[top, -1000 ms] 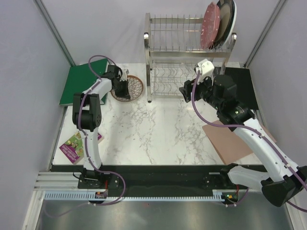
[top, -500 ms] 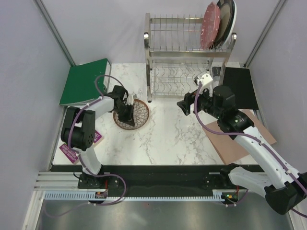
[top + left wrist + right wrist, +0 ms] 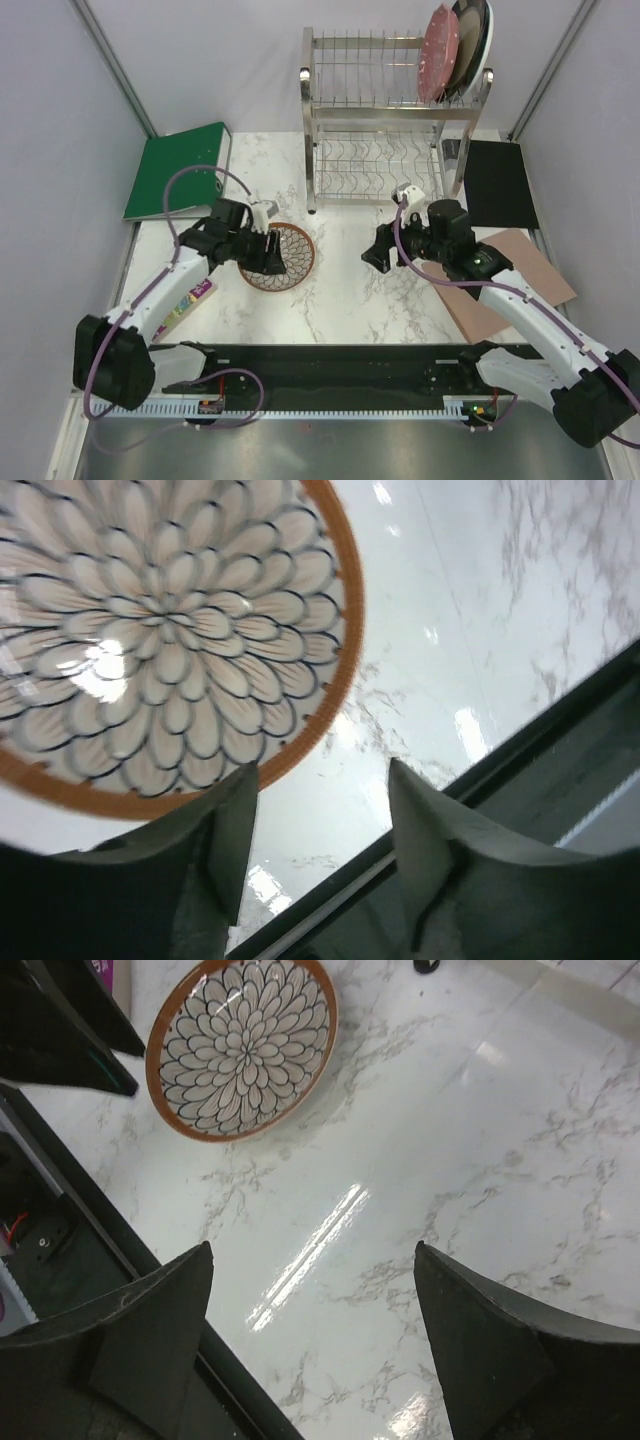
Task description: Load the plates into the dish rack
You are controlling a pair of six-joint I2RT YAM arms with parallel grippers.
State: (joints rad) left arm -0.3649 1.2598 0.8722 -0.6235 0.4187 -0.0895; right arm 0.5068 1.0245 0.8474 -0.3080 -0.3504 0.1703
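Petal plate (image 3: 291, 256) lies on the counter (image 3: 340, 290) before my parted, empty left pincer (image 3: 320, 780); right pincer (image 3: 312, 1255) wide; other plates (image 3: 437, 55) already racked.

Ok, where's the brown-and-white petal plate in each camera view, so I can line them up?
Top external: the petal plate lies flat on the marble table, left of centre.
Left wrist: it fills the upper left, cut off by the frame edges.
Right wrist: upper left, nearly whole plate visible.
Shared landmark: the black strip along the table's near edge shows in all three.
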